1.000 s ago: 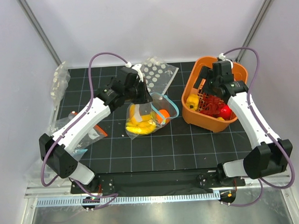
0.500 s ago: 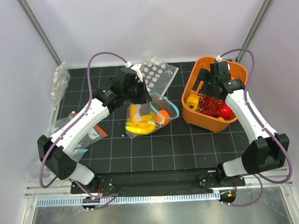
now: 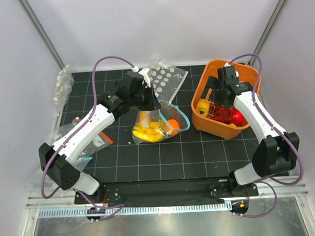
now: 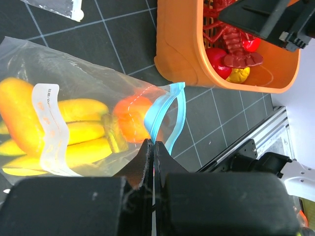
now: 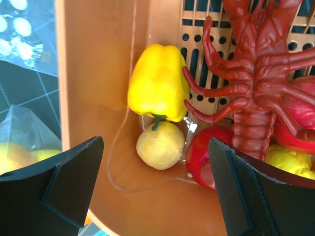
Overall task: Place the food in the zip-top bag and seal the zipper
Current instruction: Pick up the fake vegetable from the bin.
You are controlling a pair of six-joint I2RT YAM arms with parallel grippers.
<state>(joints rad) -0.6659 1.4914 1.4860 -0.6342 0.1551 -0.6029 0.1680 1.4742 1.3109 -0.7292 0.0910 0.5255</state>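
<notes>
Top view: zip-top bag (image 3: 156, 123) sits mid-worktop (image 3: 148, 159), just left of the orange basket (image 3: 199, 90) and in front of a dotted clear bag (image 3: 166, 79). Banana bunch (image 3: 146, 131) and orange (image 3: 173, 123) are inside it. Left jaws hold the bag's far edge up, well above the worktop. The zipper (image 3: 185, 116) bows out in a loop toward the basket, so I read the mouth as unsealed. Right jaws hang over the basket's far-left part.

Left wrist: I see the left jaws clenched, pinching the bag film right where the light-blue strip ends. The strip arcs away from the pinch with the mouth gaping. Through the plastic: banana bunch, the orange next to the strip, a mango-like piece (image 4: 19, 108) at the far end and a white label (image 4: 49, 130) across the front. The basket is just beyond the mouth, not touching it as far as I can tell.

Right wrist: right jaws are spread wide and grasp nothing, hovering above the basket floor. Below them: a yellow pepper (image 5: 157, 81), a small round yellow fruit (image 5: 160, 145) touching it, a red lobster (image 5: 266, 64) and a red piece (image 5: 204, 160) beside it. A corner of the bag shows outside the basket wall.
</notes>
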